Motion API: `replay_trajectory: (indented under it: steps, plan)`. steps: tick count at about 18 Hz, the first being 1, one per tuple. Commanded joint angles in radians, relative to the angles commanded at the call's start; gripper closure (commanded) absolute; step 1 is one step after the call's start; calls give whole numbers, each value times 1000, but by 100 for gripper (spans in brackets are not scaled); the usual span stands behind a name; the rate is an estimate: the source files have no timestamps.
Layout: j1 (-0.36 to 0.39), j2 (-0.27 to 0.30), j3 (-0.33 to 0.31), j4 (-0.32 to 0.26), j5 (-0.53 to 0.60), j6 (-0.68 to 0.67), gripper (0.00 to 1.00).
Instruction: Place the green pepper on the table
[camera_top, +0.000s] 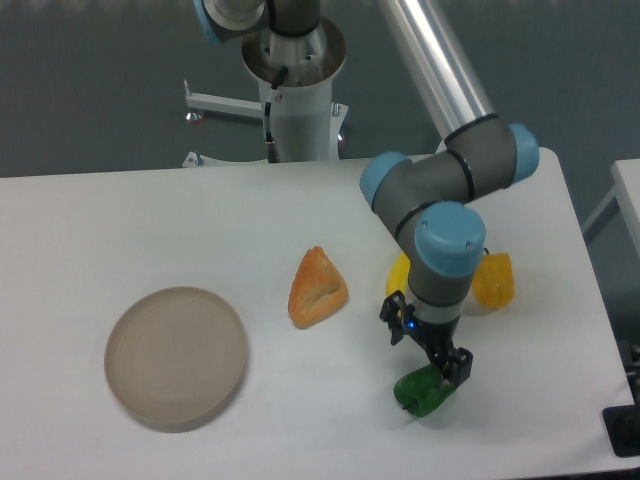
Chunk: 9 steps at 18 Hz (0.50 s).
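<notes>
The green pepper (419, 392), small, glossy and dark green, lies on its side on the white table (120, 220) near the front right. My gripper (428, 349) hangs just above it and points down. Its fingers are spread open and nothing is clamped between them. The right fingertip (460, 366) stands close over the pepper's upper end; I cannot tell whether it touches. The arm's grey and blue wrist rises directly behind the gripper.
A round grey-beige plate (176, 355) sits at the front left. An orange wedge-shaped piece (317, 288) lies mid-table. A yellow-orange pepper (494, 281) and a curved yellow piece (399, 274) lie right behind the wrist. The table's right edge is near.
</notes>
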Motion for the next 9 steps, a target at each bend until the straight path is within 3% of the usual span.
replay_trajectory:
  steps: [1, 4, 6, 9]
  plan:
    - [6, 43, -55, -3, 0, 9, 0]
    - [52, 112, -139, -12, -6, 35, 0]
    - [52, 140, -149, -47, 2, 81, 0]
    - [75, 148, -117, -158, 24, 150, 0]
